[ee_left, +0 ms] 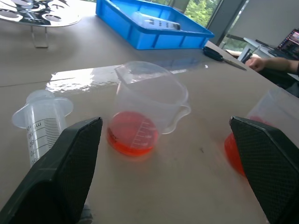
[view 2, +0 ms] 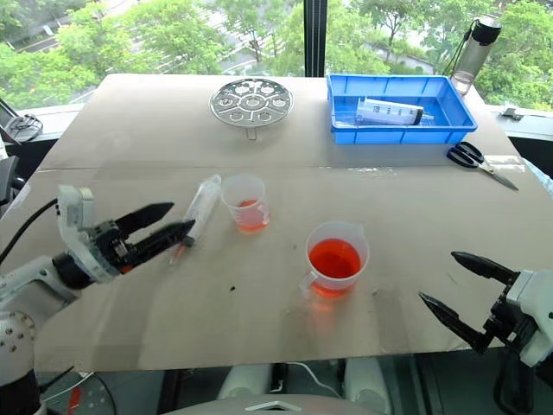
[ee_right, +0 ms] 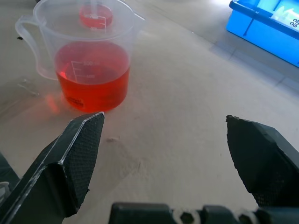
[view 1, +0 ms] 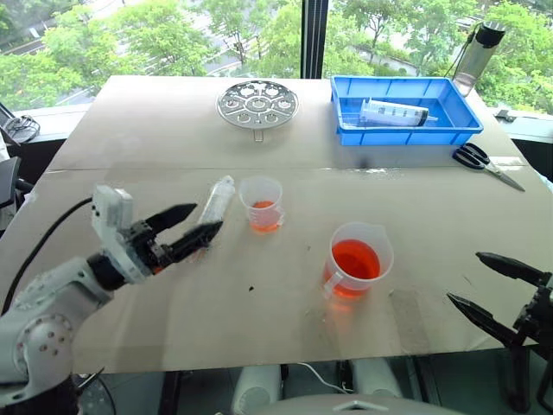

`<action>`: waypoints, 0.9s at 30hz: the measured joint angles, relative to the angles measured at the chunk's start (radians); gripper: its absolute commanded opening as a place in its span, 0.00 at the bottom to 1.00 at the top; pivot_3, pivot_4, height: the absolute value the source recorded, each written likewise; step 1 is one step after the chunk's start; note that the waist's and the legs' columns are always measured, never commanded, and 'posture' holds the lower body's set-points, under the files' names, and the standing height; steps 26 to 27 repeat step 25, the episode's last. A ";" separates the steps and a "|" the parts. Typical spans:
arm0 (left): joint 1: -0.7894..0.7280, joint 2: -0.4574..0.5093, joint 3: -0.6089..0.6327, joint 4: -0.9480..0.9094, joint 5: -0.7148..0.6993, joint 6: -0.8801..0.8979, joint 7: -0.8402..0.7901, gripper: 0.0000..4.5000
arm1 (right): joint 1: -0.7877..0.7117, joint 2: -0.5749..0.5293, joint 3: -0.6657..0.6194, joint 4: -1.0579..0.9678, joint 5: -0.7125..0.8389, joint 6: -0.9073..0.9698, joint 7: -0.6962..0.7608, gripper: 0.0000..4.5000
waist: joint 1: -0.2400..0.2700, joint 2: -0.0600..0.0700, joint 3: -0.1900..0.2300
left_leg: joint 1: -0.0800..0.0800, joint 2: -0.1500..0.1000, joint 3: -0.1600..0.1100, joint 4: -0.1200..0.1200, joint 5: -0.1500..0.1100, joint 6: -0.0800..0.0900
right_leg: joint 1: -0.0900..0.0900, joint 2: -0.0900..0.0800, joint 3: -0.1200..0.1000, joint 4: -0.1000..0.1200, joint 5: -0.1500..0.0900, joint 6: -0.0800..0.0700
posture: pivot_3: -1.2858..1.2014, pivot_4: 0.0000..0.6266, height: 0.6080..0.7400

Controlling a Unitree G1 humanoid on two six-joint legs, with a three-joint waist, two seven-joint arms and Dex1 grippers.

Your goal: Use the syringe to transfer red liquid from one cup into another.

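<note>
The right gripper (ee_right: 163, 140) is held with its two black fingers (ee_right: 70, 163) spread wide above the brown table (ee_right: 187, 93). Beyond them a handled beaker (ee_right: 88, 60) is seen, partly filled with red liquid (ee_right: 93, 79). A blue tray (ee_right: 266, 28) is seen farther off.

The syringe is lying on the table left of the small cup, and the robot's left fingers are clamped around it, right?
Not quite. The syringe does lie left of the small cup, but the left fingers stand open beside it, holding nothing, as the right eye view shows.
</note>
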 measured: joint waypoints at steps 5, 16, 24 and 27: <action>0.143 0.008 -0.090 0.001 0.123 -0.206 -0.111 0.99 | 0.109 0.039 -0.042 0.093 -0.060 -0.109 0.073 1.00 | 0.002 0.004 -0.002 | 0.000 0.000 0.001 -0.002 0.000 0.001 | 0.000 0.000 0.000 -0.003 -0.001 -0.001 | 0.52 0.24 1.00; 0.333 -0.004 -0.120 0.093 0.242 -0.440 -0.201 0.99 | 0.138 0.058 -0.082 0.162 -0.085 -0.205 0.104 1.00 | -0.001 0.009 -0.005 | -0.001 0.005 0.002 -0.003 -0.002 0.002 | -0.001 0.000 0.000 -0.007 -0.001 -0.001 | 0.52 0.24 1.00; 0.408 -0.042 -0.119 0.132 0.273 -0.534 -0.176 0.99 | 0.073 0.017 -0.066 0.156 -0.089 -0.193 0.089 1.00 | 0.001 0.009 -0.005 | -0.002 0.005 0.002 -0.003 -0.002 0.003 | -0.002 -0.001 0.000 -0.009 0.000 -0.001 | 0.52 0.24 1.00; 0.407 -0.042 -0.119 0.132 0.273 -0.535 -0.173 0.99 | 0.071 0.013 -0.065 0.156 -0.089 -0.193 0.089 1.00 | 0.001 0.009 -0.005 | -0.002 0.005 0.002 -0.003 -0.002 0.003 | -0.001 -0.001 0.000 -0.009 0.000 -0.001 | 0.52 0.24 1.00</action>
